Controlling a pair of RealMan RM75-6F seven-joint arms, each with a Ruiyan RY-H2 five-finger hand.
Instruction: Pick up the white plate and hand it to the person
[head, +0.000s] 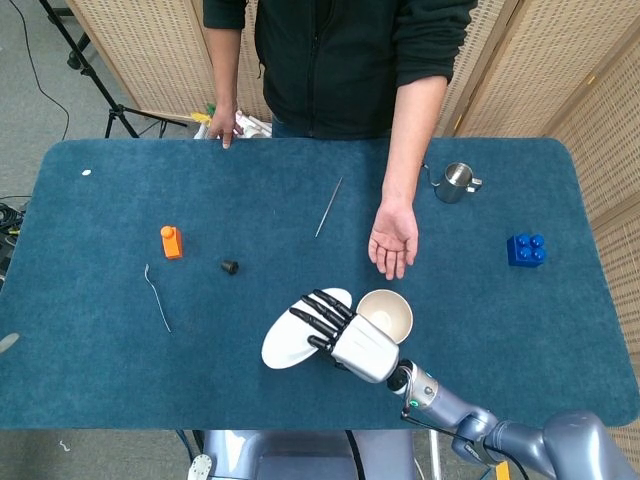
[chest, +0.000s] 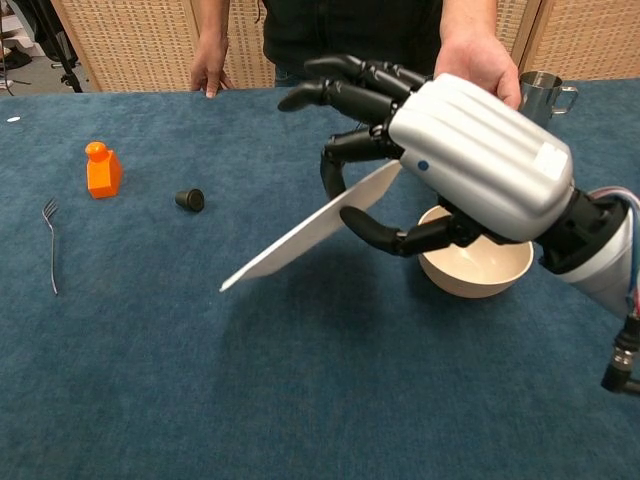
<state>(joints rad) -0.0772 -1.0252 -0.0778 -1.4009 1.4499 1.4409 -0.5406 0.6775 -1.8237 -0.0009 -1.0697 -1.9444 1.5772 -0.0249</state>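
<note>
While tilted off the blue felt, the thin round white plate (chest: 310, 232) sits pinched — right robot hand (chest: 440, 150), glossy black fingers.

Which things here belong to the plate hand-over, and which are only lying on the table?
Job: white plate, right hand gripping it, person's open palm.

Lying about: bowl, orange bottle, fork, black cap, thin rod, metal cup, blue brick.
</note>
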